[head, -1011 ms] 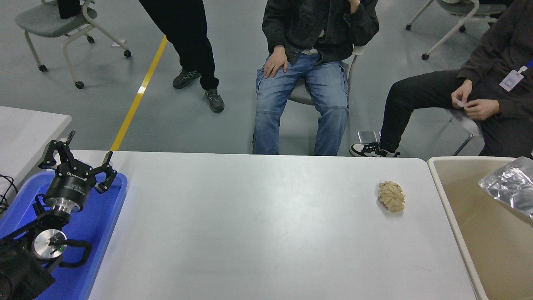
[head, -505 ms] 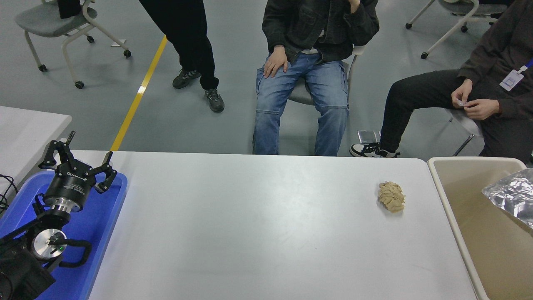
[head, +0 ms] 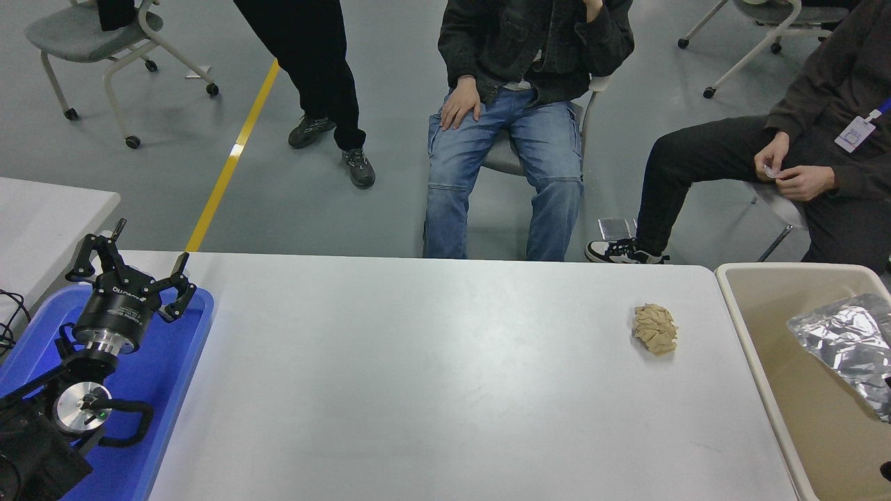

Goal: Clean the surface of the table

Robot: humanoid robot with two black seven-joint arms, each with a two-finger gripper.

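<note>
Since 1 s ago only the crumpled foil bag [head: 846, 344] has moved: it was up at the right edge over the bin, now it sits lower and further left inside the beige bin [head: 748, 327], its lower right part cut off by the frame edge. Foil is silvery, creased, shiny w/ many small facets. Bin is smooth matte plastic w/ a rounded rim corner, only its left part in view. A small dark shape at the bottom right corner can't be made out; right gripper not in view. Table surface [head: 431, 376] fills the middle and lower pic: wide, smooth matte white, rounded far corners, near edge cut off at the bottom. On it, toward the far right, lies a tan crumpled wad [head: 655, 328], lumpy, w/ a patterned texture like folded paper or a napkin; exact material hard to tell. Well apart from the bin rim, not touching it. Left gripper [head: 129, 264] parked at lower left over the blue plastic tray [head: 198, 327], black fingers spread wide apart, holding nothing; metal wrist ring below it, arm base cut off at the corner. Tray is glossy w/ rounded corners, partly hidden by the arm. A smaller white tabletop [head: 49, 209] sits at far left. Three people beyond the far side, upper bodies cropped.
</note>
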